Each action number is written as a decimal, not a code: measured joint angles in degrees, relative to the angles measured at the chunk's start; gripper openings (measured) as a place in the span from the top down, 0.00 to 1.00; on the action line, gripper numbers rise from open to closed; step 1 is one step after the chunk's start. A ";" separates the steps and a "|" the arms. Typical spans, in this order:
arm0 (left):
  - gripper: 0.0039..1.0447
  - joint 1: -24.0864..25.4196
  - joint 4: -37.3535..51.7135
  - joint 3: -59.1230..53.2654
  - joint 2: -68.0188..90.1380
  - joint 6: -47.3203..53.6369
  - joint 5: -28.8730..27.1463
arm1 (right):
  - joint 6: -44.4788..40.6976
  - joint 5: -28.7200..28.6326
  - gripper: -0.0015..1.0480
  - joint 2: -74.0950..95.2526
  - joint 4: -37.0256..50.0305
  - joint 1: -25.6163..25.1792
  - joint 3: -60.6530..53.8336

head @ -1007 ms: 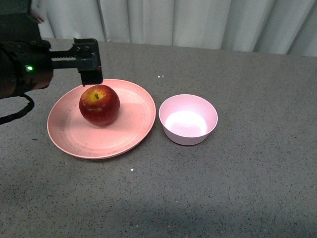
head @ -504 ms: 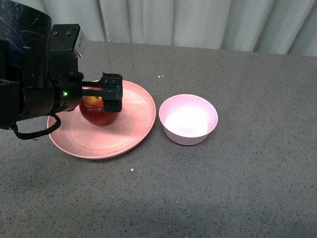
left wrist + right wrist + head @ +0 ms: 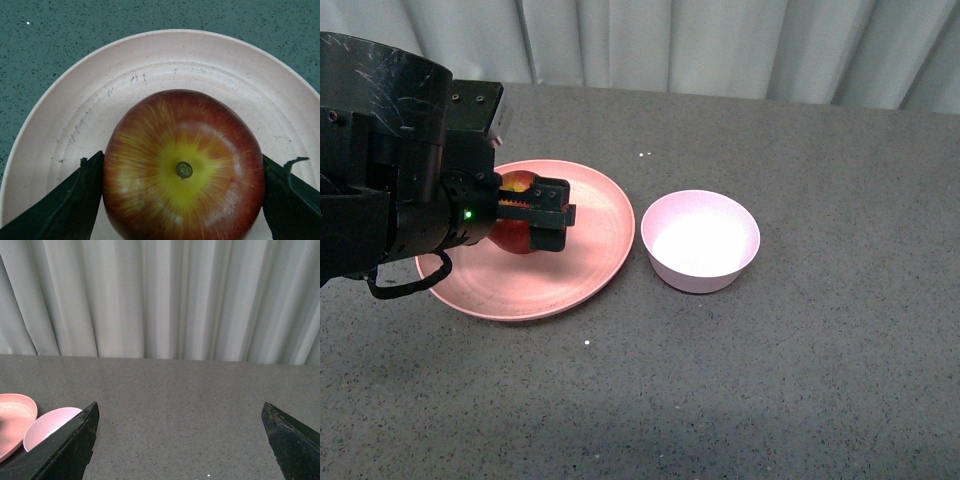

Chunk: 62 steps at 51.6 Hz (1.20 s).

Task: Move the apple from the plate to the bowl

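The dark-red apple [image 3: 183, 167] with its yellow stem patch sits on the salmon-pink plate [image 3: 200, 60]. My left gripper [image 3: 183, 197] is open, lowered around the apple, one black finger close on each side. From the front, that arm hides most of the apple [image 3: 518, 183], and the gripper [image 3: 542, 215] hangs over the plate [image 3: 595, 225]. The pale pink bowl [image 3: 700, 241] stands just right of the plate with nothing in it. My right gripper [image 3: 180, 450] is open over bare table, away from the plate; the bowl [image 3: 47, 426] shows at its view's edge.
The table [image 3: 800, 380] is a grey speckled surface. A pale curtain [image 3: 720, 45] hangs along its far edge. The bulky left arm [image 3: 390, 190] covers the plate's left part.
My left arm has come down and forward over the plate. Its open fingers have gone from above and behind the apple to either side of it.
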 joint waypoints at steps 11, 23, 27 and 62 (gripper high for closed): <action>0.27 -0.74 0.48 -0.87 -1.36 -0.20 0.44 | -0.02 0.00 0.09 0.02 0.00 0.00 0.00; 0.27 -7.67 0.24 0.83 -5.70 -2.58 1.49 | 0.00 -0.02 0.09 0.00 0.00 0.00 0.00; 0.27 -10.99 -0.59 2.64 -5.68 -3.48 1.88 | 0.00 0.00 0.09 0.00 0.00 0.00 0.00; 0.27 -19.17 -3.96 12.66 4.92 0.83 2.51 | -0.02 0.00 0.09 0.00 0.00 -0.02 0.00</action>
